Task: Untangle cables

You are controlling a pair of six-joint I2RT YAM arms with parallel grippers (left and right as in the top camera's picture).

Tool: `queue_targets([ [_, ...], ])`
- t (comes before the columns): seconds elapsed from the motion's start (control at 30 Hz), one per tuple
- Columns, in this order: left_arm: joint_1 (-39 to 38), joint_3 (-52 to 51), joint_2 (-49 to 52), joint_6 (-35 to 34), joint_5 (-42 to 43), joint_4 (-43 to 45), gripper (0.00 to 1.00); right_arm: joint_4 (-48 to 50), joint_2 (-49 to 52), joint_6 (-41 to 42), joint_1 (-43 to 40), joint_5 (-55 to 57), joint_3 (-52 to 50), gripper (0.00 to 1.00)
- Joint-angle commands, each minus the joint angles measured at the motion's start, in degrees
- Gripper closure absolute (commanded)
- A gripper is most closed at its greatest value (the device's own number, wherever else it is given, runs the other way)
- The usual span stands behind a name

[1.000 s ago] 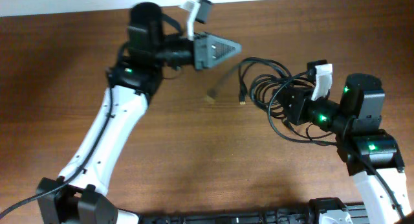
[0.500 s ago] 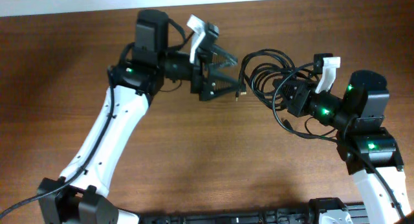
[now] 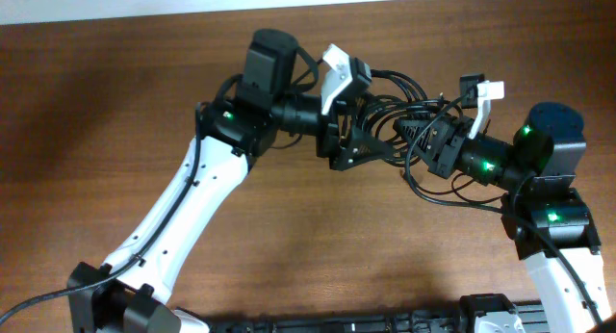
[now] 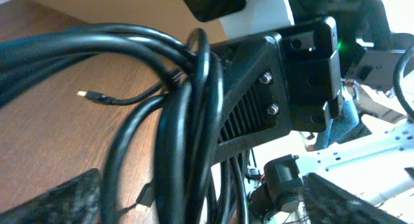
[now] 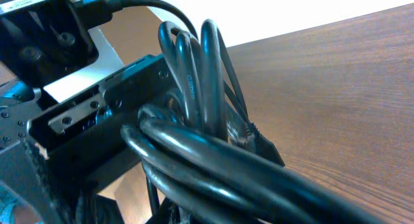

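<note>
Your left gripper (image 3: 373,142) holds its jaws spread around the cables (image 4: 174,127). Your right gripper (image 3: 426,140) has its jaws clenched on them above the bench (image 3: 308,246).

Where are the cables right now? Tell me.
In the overhead view, right of centre, the cables are bunched between the left gripper and the right gripper, which is shut on them.

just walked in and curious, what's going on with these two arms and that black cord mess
Two robot arms are working on a tangle of thin black cables, held between them over the brown wooden table. The right gripper seems clamped on the bundle, while the left gripper, jaws open, is pushed in among the loops. Nothing is separated yet.
</note>
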Motion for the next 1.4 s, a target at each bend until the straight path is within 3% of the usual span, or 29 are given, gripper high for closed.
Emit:
queue_targets([
  [0.0,-1.3,0.4,-1.1,1.3,-1.2,0.3,0.42,0.7,-0.3,-0.4,-0.2,-2.0,0.3,0.96],
  [0.07,-1.3,0.4,-1.1,1.3,-1.2,0.3,0.92,0.6,-0.3,-0.4,-0.2,-1.5,0.3,0.96],
  [0.1,-1.2,0.4,-1.1,1.3,-1.2,0.3,1.00,0.6,-0.3,-0.4,-0.2,-1.0,0.3,0.96],
  [0.13,-1.2,0.4,-1.1,1.3,-1.2,0.3,1.00,0.1,-0.3,-0.4,-0.2,0.4,0.3,0.92],
  [0.27,-0.7,0.4,-1.1,1.3,-5.6,0.2,1.00,-10.1,-0.2,-3.3,-0.2,15.9,0.3,0.40],
  [0.37,0.5,0.4,-1.1,1.3,-11.3,-0.2,1.00,-15.5,-0.1,-4.3,-0.2,19.5,0.3,0.30],
  [0.47,1.0,0.4,-1.1,1.3,-25.8,-2.5,1.00,-16.2,-0.1,-4.3,-0.2,19.3,0.3,0.28],
  [0.57,1.1,0.4,-1.1,1.3,-32.2,-4.9,1.00,-15.9,-0.1,-3.9,-0.2,19.3,0.3,0.28],
  [0.7,1.1,0.4,-1.1,1.6,-32.2,-5.9,1.00,-13.0,-0.1,9.2,-0.2,18.8,0.3,0.28],
  [0.87,-0.2,0.4,-1.1,14.5,-31.5,-7.2,1.00,-6.8,-0.1,21.0,-0.2,13.6,0.3,0.28],
  [1.0,-2.3,0.4,-1.1,17.8,-31.5,-7.0,1.00,-5.8,-0.1,28.7,-0.2,13.6,0.3,0.28],
  [1.03,-2.8,0.4,-1.1,19.6,-31.5,-7.0,1.00,-5.8,-0.1,29.7,-0.2,13.7,0.3,0.26],
  [1.1,-3.8,0.4,-1.1,20.9,-31.5,-6.8,1.00,-5.8,-0.1,29.7,-0.2,13.7,0.3,0.11],
  [1.23,-5.8,0.4,-1.1,21.1,-28.6,-6.2,1.00,-5.8,-0.1,30.7,-0.2,16.0,0.3,0.12],
  [1.37,-5.7,0.4,-1.1,21.5,-20.7,-5.5,1.00,-5.9,-0.1,30.6,-0.2,20.0,0.3,0.21],
])
